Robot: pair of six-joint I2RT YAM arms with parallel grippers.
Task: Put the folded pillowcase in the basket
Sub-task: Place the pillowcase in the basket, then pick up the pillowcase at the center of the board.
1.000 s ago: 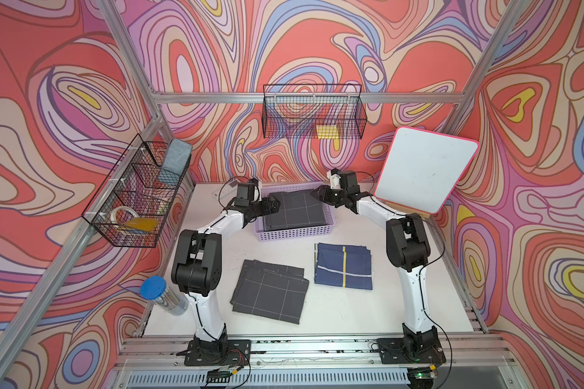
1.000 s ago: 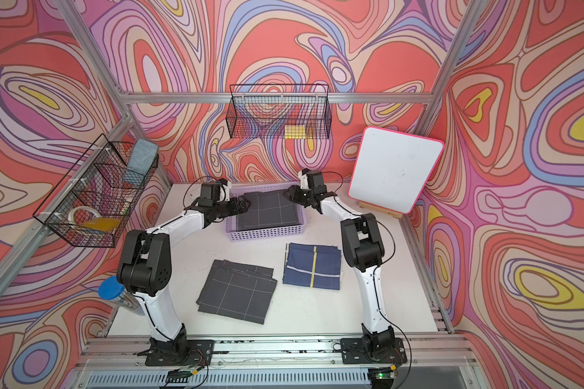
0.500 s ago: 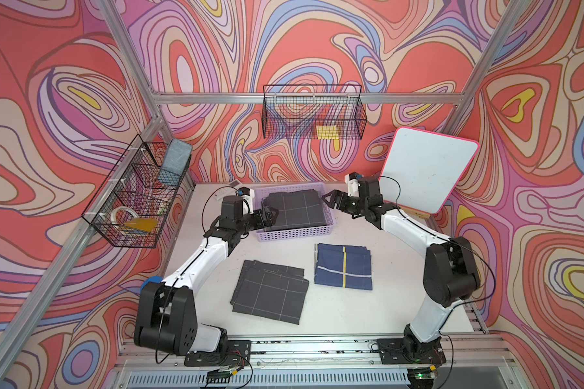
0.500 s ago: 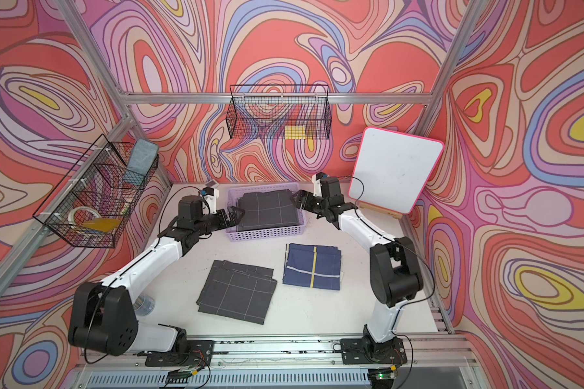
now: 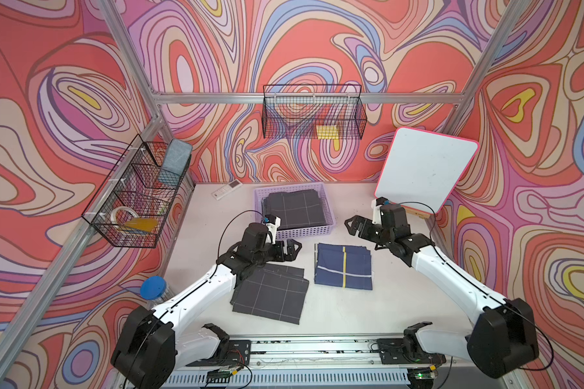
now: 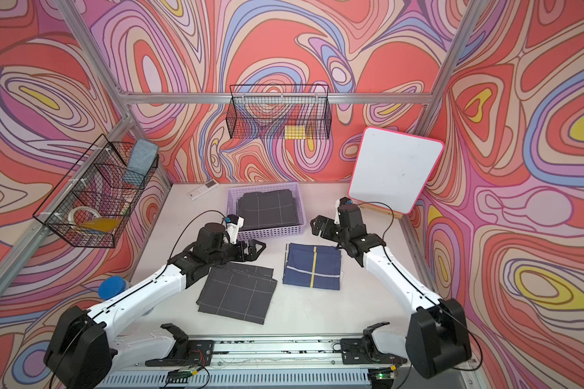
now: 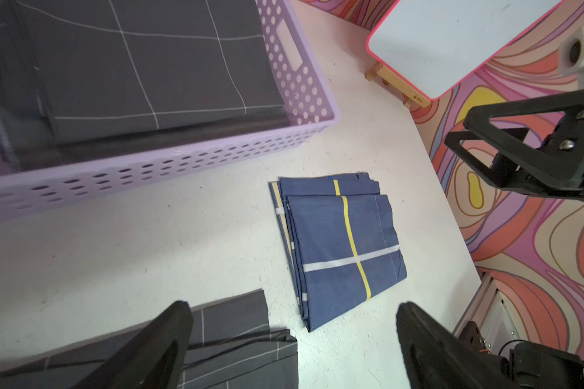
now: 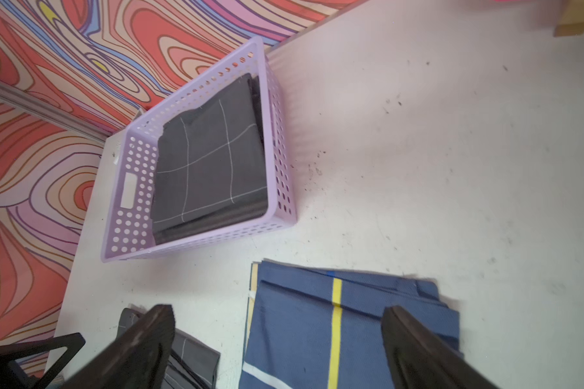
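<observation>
Since the folded grey pillowcase [image 5: 295, 208] lies flat inside the lilac basket [image 5: 304, 231], within its walls in both top views, I judge the placing done for that one. My left end effector [image 5: 295, 251] is spread wide and holds nothing. It hangs just in front of the basket's near wall. My right end effector [image 5: 350, 225] is spread wide too and is empty, off the basket's right corner. The wrist views show clear gaps between both pairs of fingers.

On the tabletop [image 5: 351, 313] lie a second grey pillowcase [image 5: 270, 293] and a blue pillowcase [image 5: 344, 266], side by side and apart.

Risks:
- My left wrist overhangs the second grey pillowcase's corner. A low sweep could drag it and open the folds.
- The left fingers are near the basket wall, so a forward nudge could shove the light basket.
- If either loose pillowcase goes in next, a pinch on the top layer alone would let it unfold on the lift.
- The two end effectors are fairly near each other, so crossing paths could make them clash.
</observation>
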